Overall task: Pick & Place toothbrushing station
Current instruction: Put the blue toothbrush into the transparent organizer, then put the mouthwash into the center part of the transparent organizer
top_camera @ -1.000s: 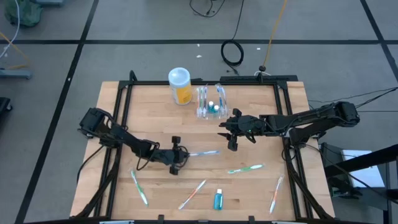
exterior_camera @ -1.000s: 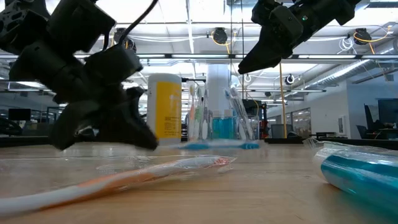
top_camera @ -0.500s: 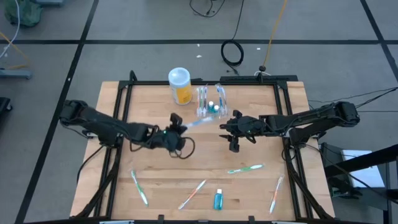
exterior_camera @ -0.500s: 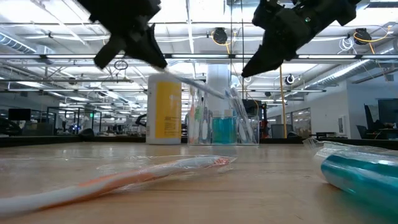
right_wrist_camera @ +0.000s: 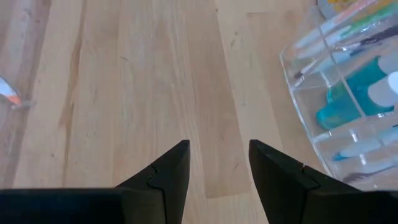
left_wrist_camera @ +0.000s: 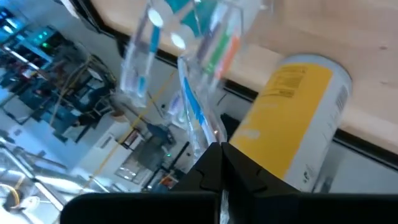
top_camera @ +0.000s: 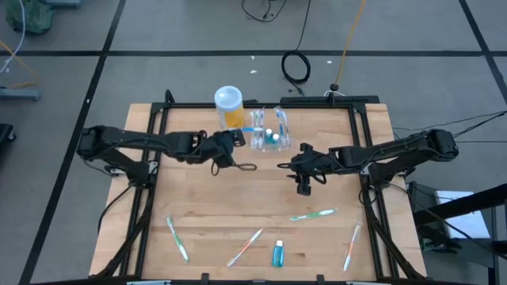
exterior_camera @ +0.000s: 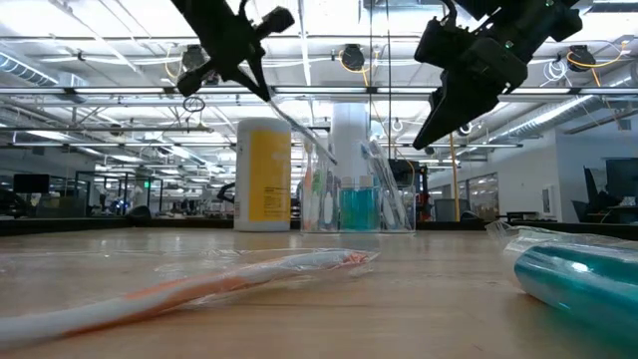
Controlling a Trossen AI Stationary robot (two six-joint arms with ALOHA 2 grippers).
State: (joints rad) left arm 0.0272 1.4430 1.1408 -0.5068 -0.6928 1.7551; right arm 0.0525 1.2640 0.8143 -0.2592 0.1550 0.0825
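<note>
The left hand (top_camera: 232,142), raised above the wooden tabletop (top_camera: 198,206), is clamped on a clear-wrapped toothbrush (top_camera: 247,131) whose blue-bristled tip reaches over the toothbrushing station (top_camera: 268,131). The station, a low see-through holder already stocked with upright brushes and a teal tube, stands near the tabletop's far edge, just beside a yellow-orange cup (top_camera: 230,109) with a white top. In the low view the wrapped brush (exterior_camera: 299,130) slants down from the left hand (exterior_camera: 249,65) toward the station (exterior_camera: 359,204); the left wrist view shows the brush (left_wrist_camera: 193,118) held between the closed fingers, with the cup (left_wrist_camera: 298,118) close alongside.

The right hand (top_camera: 301,170) hovers above the tabletop near the station (fingers apart and holding nothing, as the right wrist view confirms) with the holder (right_wrist_camera: 348,106) off to one side.

Four more wrapped toothbrushes (top_camera: 313,214) and a small teal tube (top_camera: 277,254) lie along the near part of the tabletop.
</note>
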